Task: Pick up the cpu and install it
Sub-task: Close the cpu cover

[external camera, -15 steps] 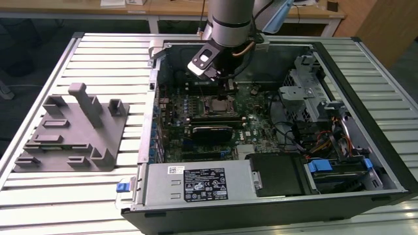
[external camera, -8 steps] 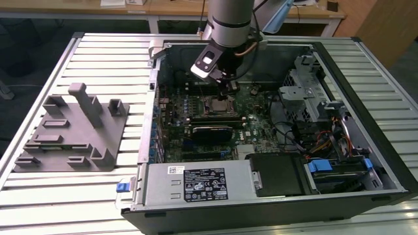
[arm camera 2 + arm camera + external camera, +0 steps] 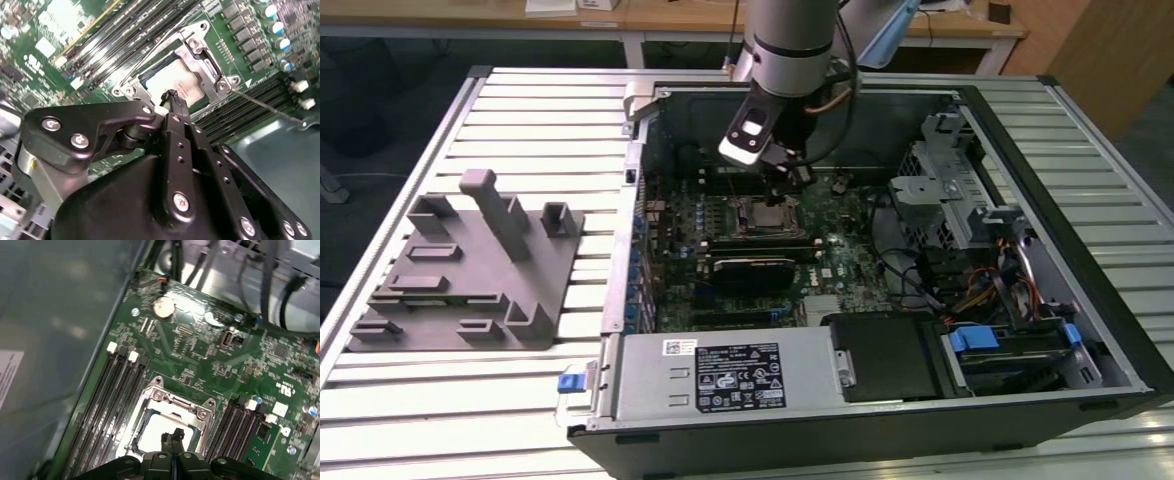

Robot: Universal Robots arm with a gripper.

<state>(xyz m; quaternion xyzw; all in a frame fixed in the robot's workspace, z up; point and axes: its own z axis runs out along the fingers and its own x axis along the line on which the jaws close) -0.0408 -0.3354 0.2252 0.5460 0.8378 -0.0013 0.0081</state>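
Your gripper [image 3: 172, 436], fingers [image 3: 175, 102] pressed closed, hangs just over the cpu [image 3: 172, 80], which sits in its mobo socket [image 3: 198, 46] inside the PC case [image 3: 881, 425].

The arm [image 3: 790, 40] is hung pretty much straight down from up top, with the gripper [image 3: 789, 186] pointed downward at its end. In both wrist views the gripper [image 3: 172, 96] [image 3: 172, 436] is seen with its jaws pressed tight together at the tips.
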